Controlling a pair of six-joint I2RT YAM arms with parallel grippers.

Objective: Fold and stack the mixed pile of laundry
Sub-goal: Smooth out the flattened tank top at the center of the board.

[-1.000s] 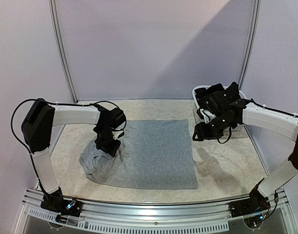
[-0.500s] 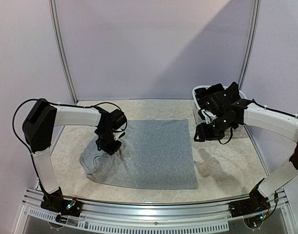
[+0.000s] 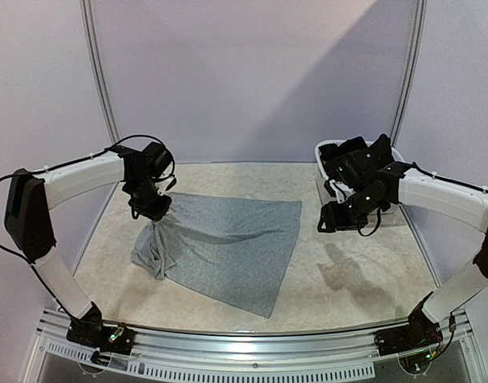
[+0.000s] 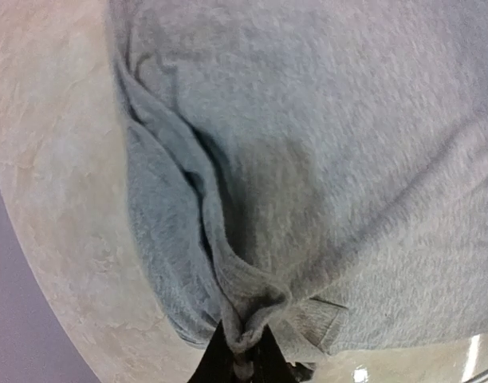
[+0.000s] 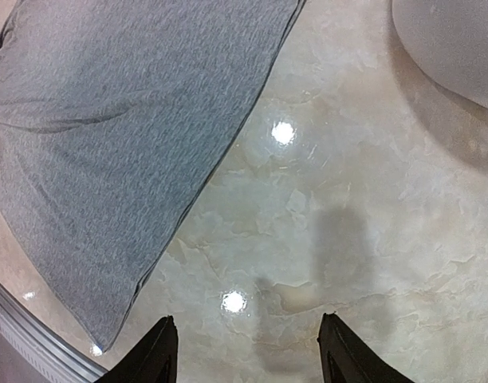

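The left gripper [image 3: 151, 209] holds one end of the light grey top [image 3: 228, 243] raised; the right gripper [image 3: 329, 219] hangs empty.
The top lies spread on the middle-left of the table [image 3: 371, 279], and its near corner points toward the front rail. Bare table separates its right edge from the white basket [image 3: 327, 147] at the far right, where the black garment [image 3: 357, 155] sits. Only the left wrist view shows the bunched cloth pinched between the closed jaws; from above the gripper body hides this. The right wrist view shows the jaws standing well apart over bare table, just beside the top's right edge. The left arm [image 3: 76, 177] reaches in from the left with its wrist pointing down. The right arm [image 3: 435, 195] bends inward in front of the basket.
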